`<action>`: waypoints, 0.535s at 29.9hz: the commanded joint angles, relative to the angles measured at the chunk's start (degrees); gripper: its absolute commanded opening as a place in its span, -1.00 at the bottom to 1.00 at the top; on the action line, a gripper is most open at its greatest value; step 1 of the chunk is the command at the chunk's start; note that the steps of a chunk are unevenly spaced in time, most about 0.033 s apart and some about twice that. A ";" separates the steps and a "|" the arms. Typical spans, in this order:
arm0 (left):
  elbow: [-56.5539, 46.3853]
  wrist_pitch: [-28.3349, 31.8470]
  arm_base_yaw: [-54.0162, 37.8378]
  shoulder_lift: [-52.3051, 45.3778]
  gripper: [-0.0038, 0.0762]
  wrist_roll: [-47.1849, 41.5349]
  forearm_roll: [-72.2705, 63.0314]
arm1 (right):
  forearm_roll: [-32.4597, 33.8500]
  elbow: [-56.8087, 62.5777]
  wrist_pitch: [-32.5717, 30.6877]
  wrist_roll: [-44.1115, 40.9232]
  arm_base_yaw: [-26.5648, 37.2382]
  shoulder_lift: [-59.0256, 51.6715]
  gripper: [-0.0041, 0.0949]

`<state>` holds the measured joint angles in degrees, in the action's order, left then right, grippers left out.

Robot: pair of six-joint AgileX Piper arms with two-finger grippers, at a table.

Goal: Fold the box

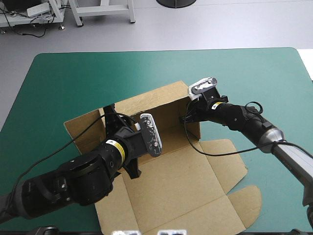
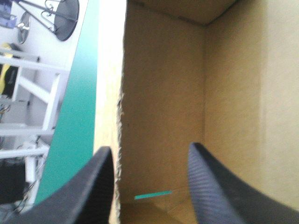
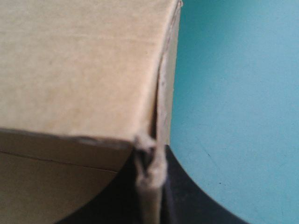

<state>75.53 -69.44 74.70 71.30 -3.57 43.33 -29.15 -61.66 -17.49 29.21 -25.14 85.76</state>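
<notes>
The brown box (image 1: pixel 161 105) stands partly formed mid-table, its back wall and right wall raised and its lid (image 1: pixel 195 171) flat toward the front. My left gripper (image 1: pixel 112 116) reaches down at the box's left side. In the left wrist view this gripper (image 2: pixel 149 156) is open, and the back wall's torn edge (image 2: pixel 119 130) stands between its fingers, close to the outer one. My right gripper (image 1: pixel 187 119) is at the right wall's front corner. In the right wrist view it (image 3: pixel 152 175) is shut on the box, pinching the doubled board edge (image 3: pixel 161 116).
A side flap (image 1: pixel 83 129) lies flat on the teal-green cover (image 1: pixel 73 78) to the right of the box. The lid's rounded tabs (image 1: pixel 244 203) reach toward the table's front right. Bare cover (image 3: pixel 233 93) lies beyond the right wall.
</notes>
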 commanded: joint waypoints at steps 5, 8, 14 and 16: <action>12.09 -3.88 5.51 -1.74 -0.90 -1.44 -10.68 | -0.50 -1.89 -0.50 -1.08 -0.08 -1.84 -0.95; 13.93 -3.98 5.51 -1.74 -0.90 -0.72 -15.32 | -0.64 -1.89 -1.11 -1.53 0.65 -1.84 -0.95; 18.07 -3.98 2.51 -1.92 -0.90 -2.97 -25.16 | -0.35 -1.99 -4.41 -3.18 3.77 -1.84 -0.95; 20.30 -3.98 -0.02 -2.39 -0.90 -4.48 -21.01 | 0.17 -1.99 -5.68 -3.18 4.33 -1.84 -0.95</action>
<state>91.75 -71.44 77.16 70.91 -5.76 18.34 -29.13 -62.29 -21.47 26.68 -22.07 85.76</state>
